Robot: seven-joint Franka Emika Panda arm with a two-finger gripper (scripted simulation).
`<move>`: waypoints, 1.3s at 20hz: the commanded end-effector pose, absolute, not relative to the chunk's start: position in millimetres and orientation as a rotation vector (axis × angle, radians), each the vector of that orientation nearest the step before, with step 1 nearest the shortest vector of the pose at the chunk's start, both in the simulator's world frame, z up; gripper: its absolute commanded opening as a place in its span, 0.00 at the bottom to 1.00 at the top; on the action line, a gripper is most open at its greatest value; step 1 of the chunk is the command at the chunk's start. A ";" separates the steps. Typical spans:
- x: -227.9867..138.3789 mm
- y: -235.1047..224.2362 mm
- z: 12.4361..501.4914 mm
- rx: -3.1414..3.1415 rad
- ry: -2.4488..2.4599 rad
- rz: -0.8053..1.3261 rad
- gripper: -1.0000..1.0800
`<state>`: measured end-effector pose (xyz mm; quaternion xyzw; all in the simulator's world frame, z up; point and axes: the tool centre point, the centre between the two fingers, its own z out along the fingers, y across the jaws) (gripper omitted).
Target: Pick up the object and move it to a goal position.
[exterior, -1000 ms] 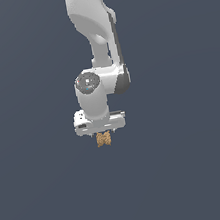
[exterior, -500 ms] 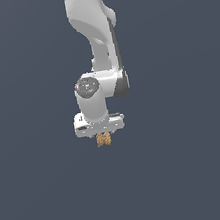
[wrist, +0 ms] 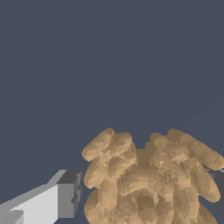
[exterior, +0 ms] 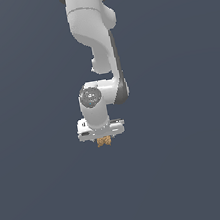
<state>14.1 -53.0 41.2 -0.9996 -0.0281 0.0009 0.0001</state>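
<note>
1. The claw [exterior: 104,141] points straight down, and the object [exterior: 104,142], a tan knobbly lump, sits between its fingers just under the hand.
2. Up close, one grey finger pad [wrist: 69,194] stands just beside the object [wrist: 148,179]; whether it is touching I cannot tell. The other finger is barely visible behind it, so I cannot tell if the claw is gripping.
3. It looks light and stiff, with a rough, bumpy skin that should resist slipping.
4. I would judge the narrow waist the best place to take hold.
</note>
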 end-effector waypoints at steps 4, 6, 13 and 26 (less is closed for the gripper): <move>15.3 -53.2 39.3 -3.140 -0.088 0.000 0.00; 15.3 -53.2 39.3 -3.140 -0.088 0.000 0.00; 15.5 -52.9 40.2 -3.140 -0.089 -0.001 0.00; 5.2 -63.7 93.0 -3.140 -0.089 -0.001 0.00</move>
